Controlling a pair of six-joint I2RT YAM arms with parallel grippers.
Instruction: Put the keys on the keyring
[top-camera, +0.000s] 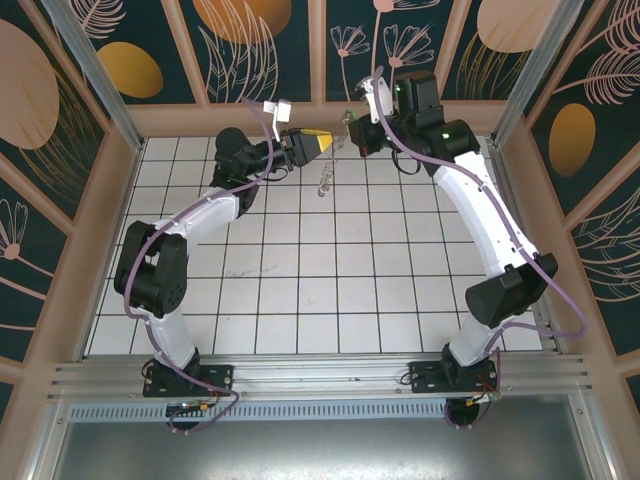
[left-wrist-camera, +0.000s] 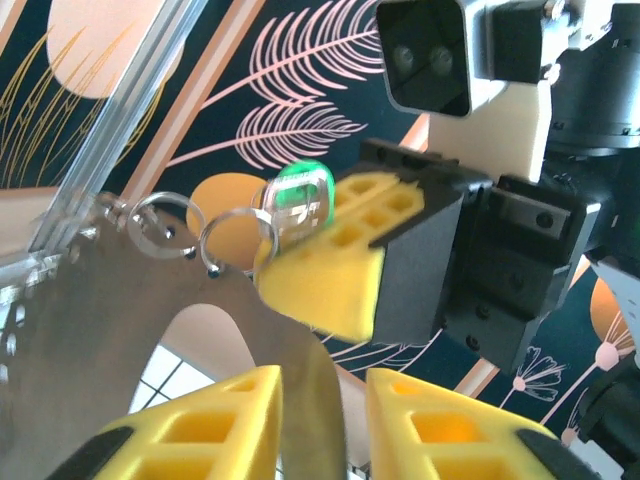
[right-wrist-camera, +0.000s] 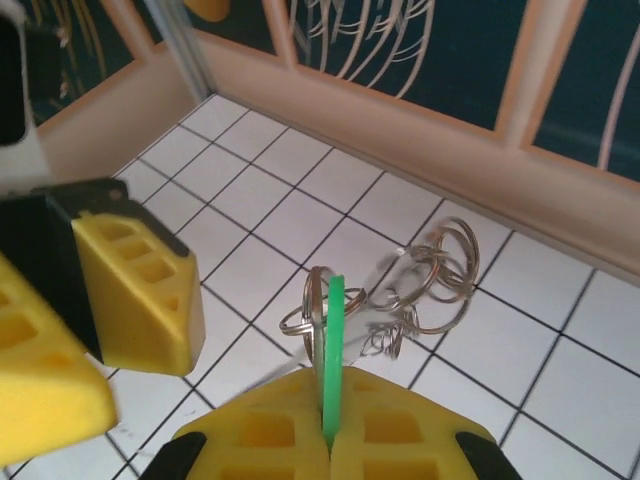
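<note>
At the far edge of the tiled table (top-camera: 300, 290), near the back wall, both grippers meet in the air, fingertips close together. Right gripper (right-wrist-camera: 330, 440): yellow pads pressed together, pinching the key (right-wrist-camera: 333, 340). Green head stands out past the fingertips, shaft hidden between the pads. In the right wrist view the head is edge-on, a thin green line, long axis running straight out from the fingertips toward the loops (right-wrist-camera: 435, 270). In the left wrist view the flat face of the head shows, just beside one small loop, touching or nearly so; cannot tell which. Left gripper (top-camera: 318, 143): pads stand a little apart with the flat grey band of the keyring (left-wrist-camera: 120, 290) passing between them, band against one pad, a gap showing at the other. Hoop curves up and away from the left fingers, with silvery loops fringing its upper edge. From above, a string of loops hangs below the two grippers, over the tiles. Key well clear of the table.
</note>
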